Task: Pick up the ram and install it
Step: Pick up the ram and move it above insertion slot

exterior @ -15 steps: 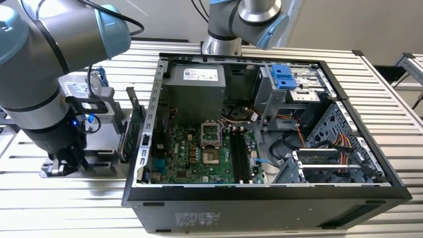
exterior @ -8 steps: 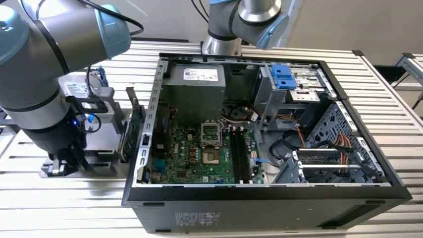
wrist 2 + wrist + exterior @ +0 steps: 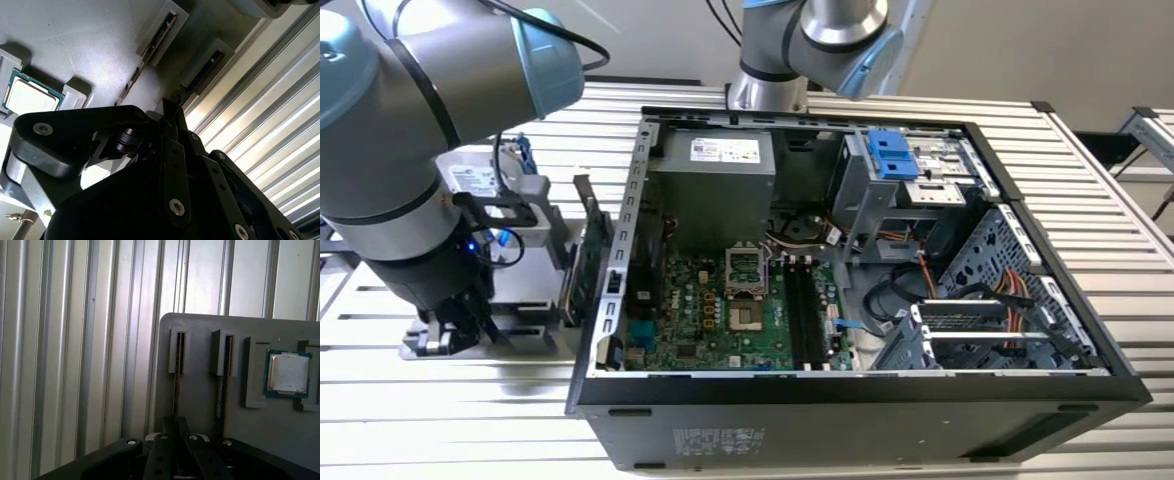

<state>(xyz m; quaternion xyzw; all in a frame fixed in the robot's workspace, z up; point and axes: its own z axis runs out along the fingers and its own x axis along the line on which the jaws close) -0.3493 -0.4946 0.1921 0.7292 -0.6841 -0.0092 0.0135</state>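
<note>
The ram [image 3: 176, 390] stands on edge in the gray tray [image 3: 534, 338], at the lower left of the exterior view, so that the gripper [image 3: 175, 429] can straddle it. I cannot tell whether it is clamped.

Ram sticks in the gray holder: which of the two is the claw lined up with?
The ram stick in the slot farther from the CPU; the claw sits over its line. The other ram stick lies between it and the CPU.
</note>
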